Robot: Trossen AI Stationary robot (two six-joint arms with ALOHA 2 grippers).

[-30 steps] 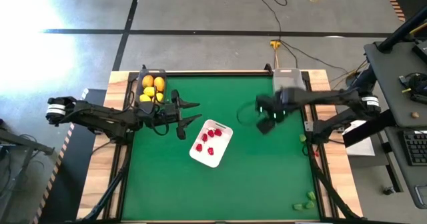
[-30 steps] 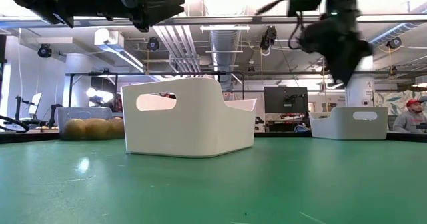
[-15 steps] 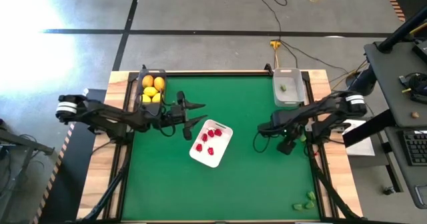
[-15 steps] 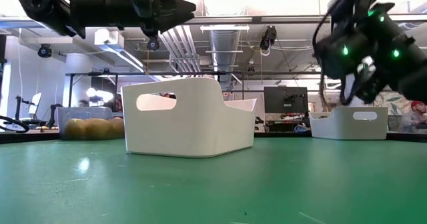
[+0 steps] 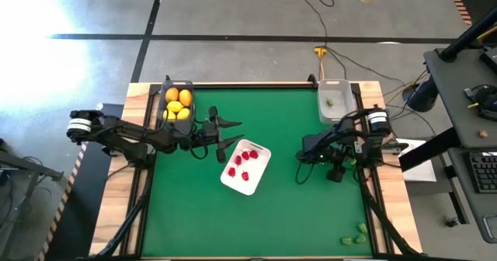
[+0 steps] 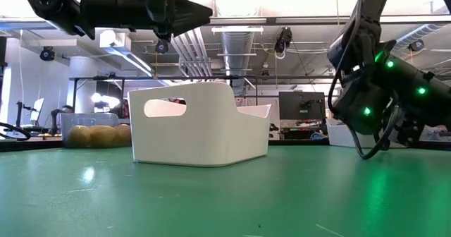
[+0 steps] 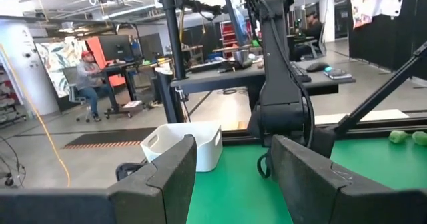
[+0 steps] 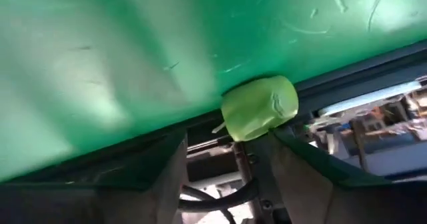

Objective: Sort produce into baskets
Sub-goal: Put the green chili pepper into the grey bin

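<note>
Right gripper (image 5: 335, 173) low over the green table's (image 5: 287, 207) right edge, fingers spread either side of a small green piece (image 8: 259, 107) at the mat border, not closed on it. Left gripper (image 5: 230, 131) hovers spread and empty just left of the white tray (image 5: 260, 166) with red berries (image 5: 242, 161); lemons and oranges (image 5: 177, 104) in dark bin (image 5: 165, 87), one green piece (image 5: 331, 102) in clear bin (image 5: 338, 118), three more green pieces (image 5: 355, 234) at near right edge

My dark arms work over a green table (image 5: 264, 207). A white tray (image 5: 258, 169) holds red berries (image 5: 245, 157); a dark bin (image 5: 165, 106) holds yellow and orange fruit (image 5: 178, 103). One pale green piece (image 8: 259, 107).
</note>
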